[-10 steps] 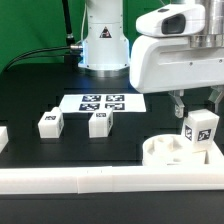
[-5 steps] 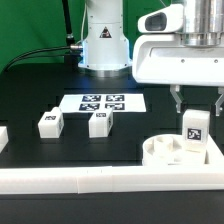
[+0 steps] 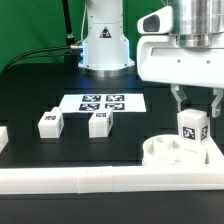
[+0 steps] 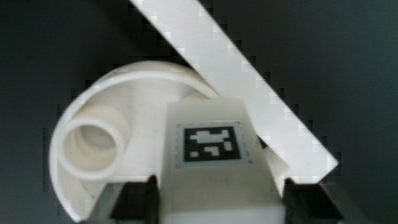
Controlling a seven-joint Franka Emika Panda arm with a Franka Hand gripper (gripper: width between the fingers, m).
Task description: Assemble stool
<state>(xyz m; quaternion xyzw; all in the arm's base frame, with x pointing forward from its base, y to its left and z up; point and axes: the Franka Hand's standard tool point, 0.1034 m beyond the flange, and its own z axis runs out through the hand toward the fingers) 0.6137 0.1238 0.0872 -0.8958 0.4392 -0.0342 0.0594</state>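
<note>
The round white seat (image 3: pixel 165 152) lies at the exterior view's right, against the white front rail, sockets up. My gripper (image 3: pixel 195 112) is shut on a tagged white leg (image 3: pixel 193 131) and holds it upright, its lower end at the seat's right part. In the wrist view the leg (image 4: pixel 217 158) fills the space between my black fingers (image 4: pixel 139 200), over the seat (image 4: pixel 107 125) with one round socket showing. Two more tagged legs lie on the black table: one (image 3: pixel 50 122) at the left, one (image 3: pixel 99 123) beside it.
The marker board (image 3: pixel 101 101) lies flat at the back by the robot base. A long white rail (image 3: pixel 110 180) runs along the front edge; another rail (image 4: pixel 222 70) crosses the wrist view beside the seat. A white piece (image 3: pixel 3 139) shows at the left edge.
The held leg has turned about its own axis above the seat; its front tag now faces more to the left. The loose legs and seat have not moved.
</note>
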